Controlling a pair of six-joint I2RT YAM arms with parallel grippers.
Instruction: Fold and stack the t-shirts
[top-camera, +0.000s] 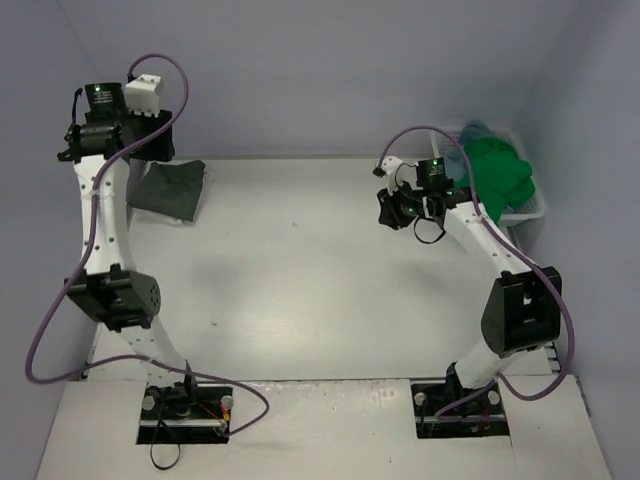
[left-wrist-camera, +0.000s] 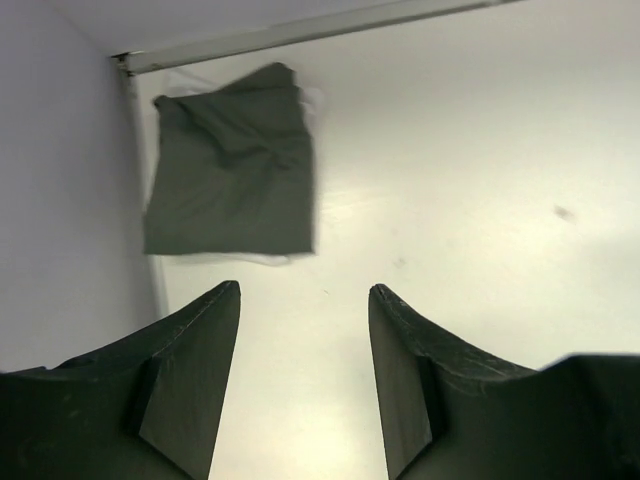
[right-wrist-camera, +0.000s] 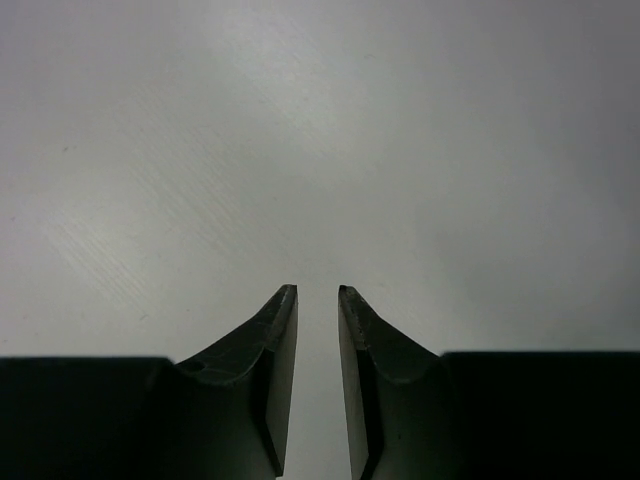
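At the far left corner of the table (top-camera: 320, 300), my left gripper (left-wrist-camera: 305, 290) is hovering with its jaws partly open and nothing between them, looking down on the dark grey t-shirt (left-wrist-camera: 230, 165). That shirt is lying as a folded, roughly square packet close against the left wall. A strip of white cloth (left-wrist-camera: 312, 102) is peeping out from under its edges. I am taking that to be the white t-shirt, folded and serving as the bottom of the stack, though too little of it is showing for me to be sure.

Over on the right side, my right gripper (right-wrist-camera: 317, 290) is hanging above bare table with its jaws only slightly parted and nothing held between them. Beyond it, at the far right, the bright green t-shirt (top-camera: 497, 175) is sitting bunched up in the white basket (top-camera: 535, 210). The teal-blue t-shirt (top-camera: 477, 132) is showing behind it, and both are unfolded.

I am judging the job to be about half done: two shirts seem to be folded and stacked, and two are waiting in the basket. What is left is pulling out the green one, spreading it on the middle of the table, folding it and carrying it onto the grey packet. After that comes the same with the teal-blue one.
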